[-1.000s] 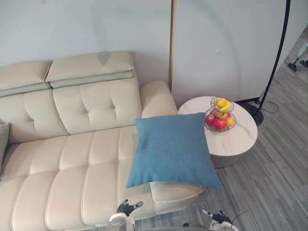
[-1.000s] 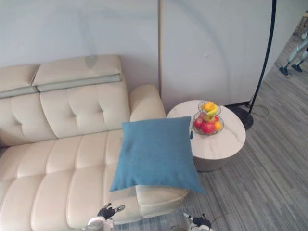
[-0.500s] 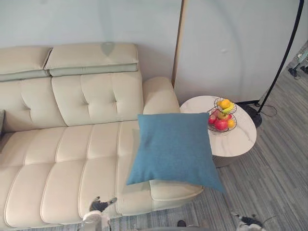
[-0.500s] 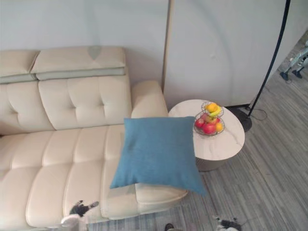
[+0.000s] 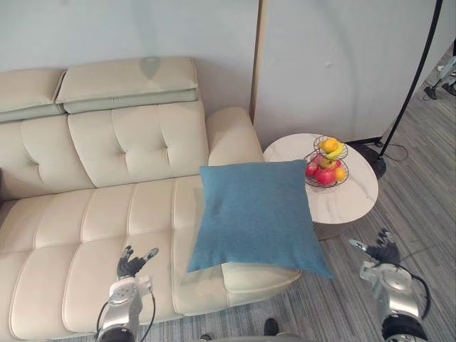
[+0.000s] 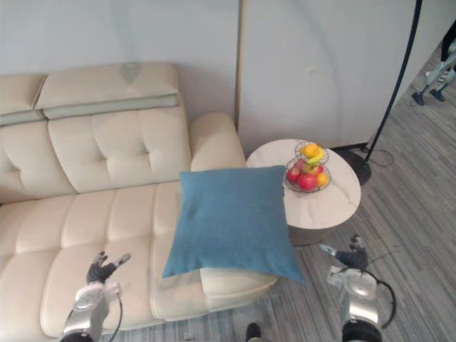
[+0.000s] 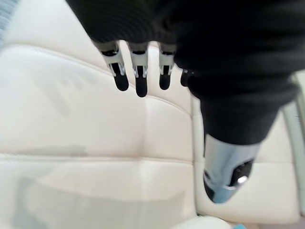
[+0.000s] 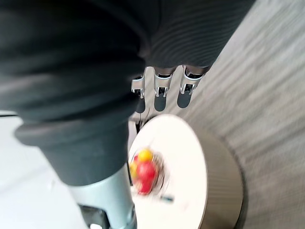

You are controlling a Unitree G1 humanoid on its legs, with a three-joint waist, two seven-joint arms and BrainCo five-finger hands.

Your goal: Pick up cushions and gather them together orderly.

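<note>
The left hand's fingers [image 7: 138,81] are straight and spread a little, holding nothing, with bare cream leather past them. The left hand [image 5: 132,261] hovers over the front of the sofa [image 5: 107,206] seat, at about 8 o'clock from the blue cushion [image 5: 253,214] and apart from it. The right hand's fingers [image 8: 159,95] are likewise straight and empty. The right hand [image 5: 381,253] hangs over the floor [image 5: 427,199], at about 4 o'clock from the cushion and clear of it.

The cushion lies tilted on the sofa's right end, over the front part of the armrest. It covers part of the seat's right edge, and its lower right corner juts out past the seat edge over the floor. Its right edge hides the near left rim of the round tabletop [image 5: 353,196], so I cannot tell whether the two touch. What lies beneath the cushion is hidden.

The sofa is tufted cream leather, with its left end cut off. At 2 o'clock from the cushion stands the pale marbled tabletop, bearing a wire fruit basket [image 5: 325,164] in two tiers. From the right wrist the fruit is a blur of red and yellow. Beyond it a black floor lamp [image 5: 417,78] arcs upward, its head cut off. The floor is grey striped planking, and behind everything rises a pale wall [image 5: 335,64].
</note>
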